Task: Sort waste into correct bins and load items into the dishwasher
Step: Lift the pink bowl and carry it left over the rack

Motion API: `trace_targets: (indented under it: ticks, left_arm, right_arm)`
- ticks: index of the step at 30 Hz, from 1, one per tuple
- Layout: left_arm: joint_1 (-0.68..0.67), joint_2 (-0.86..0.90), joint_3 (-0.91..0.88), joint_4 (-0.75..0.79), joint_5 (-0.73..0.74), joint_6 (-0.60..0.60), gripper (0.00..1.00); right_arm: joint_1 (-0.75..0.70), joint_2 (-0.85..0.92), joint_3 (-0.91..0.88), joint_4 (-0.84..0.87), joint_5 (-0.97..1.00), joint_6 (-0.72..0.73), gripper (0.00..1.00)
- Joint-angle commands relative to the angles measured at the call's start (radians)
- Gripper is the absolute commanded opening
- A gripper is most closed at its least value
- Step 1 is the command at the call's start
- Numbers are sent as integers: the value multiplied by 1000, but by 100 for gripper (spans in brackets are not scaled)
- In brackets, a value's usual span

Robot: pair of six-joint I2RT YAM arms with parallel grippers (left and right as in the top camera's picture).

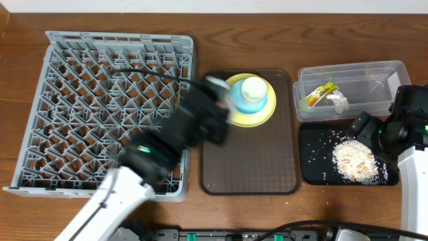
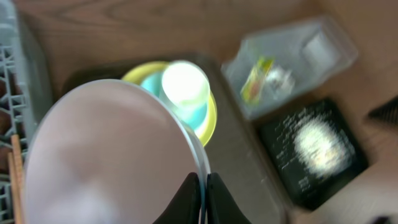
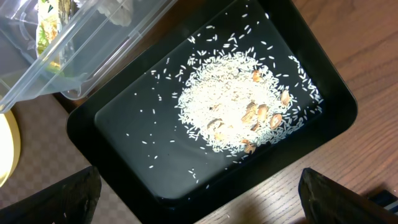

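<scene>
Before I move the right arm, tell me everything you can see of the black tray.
The black tray is a shallow rectangle with rounded corners and a low raised rim, glossy like plastic. It lies flat on the wooden table, close beside the clear tub; whether they touch is unclear. A heap of white rice-like grains with a few brown bits sits near its middle, with stray grains scattered around. The right tool, open, hangs over it.

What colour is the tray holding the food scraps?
Black; the tray under the food scraps shows best in the right wrist view.
</scene>
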Motion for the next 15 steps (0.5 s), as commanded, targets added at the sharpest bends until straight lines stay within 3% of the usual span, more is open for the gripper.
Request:
trace_targets:
  ticks: [1, 5, 6, 7, 11, 12, 15]
  left_arm:
    - [299, 19, 25, 50, 491, -76, 8]
    - [571, 150, 25, 295, 911, -282, 7]
    - [650, 243, 25, 500, 1059, -456, 7]
    - [683, 301, 25, 636, 1118, -581, 7]
    - [749, 524, 25, 1159, 1229, -1078, 7]
    - [760, 617, 26, 1340, 1242, -1260, 8]
    - [776, 747, 26, 1486, 1246, -1374, 8]
  right_arm:
    - [-14, -8, 16, -1, 3, 4, 99]
    - [-14, -8, 16, -1, 3, 4, 99]
    - [-14, -8, 16, -2, 3, 4, 99]
    - [-14, -8, 16, -2, 3, 4, 99]
    - [-14, -8, 16, -2, 3, 4, 99]
    - [-14, -8, 16, -2, 3, 4, 99]
    - [-14, -8, 16, -2, 3, 4, 99]
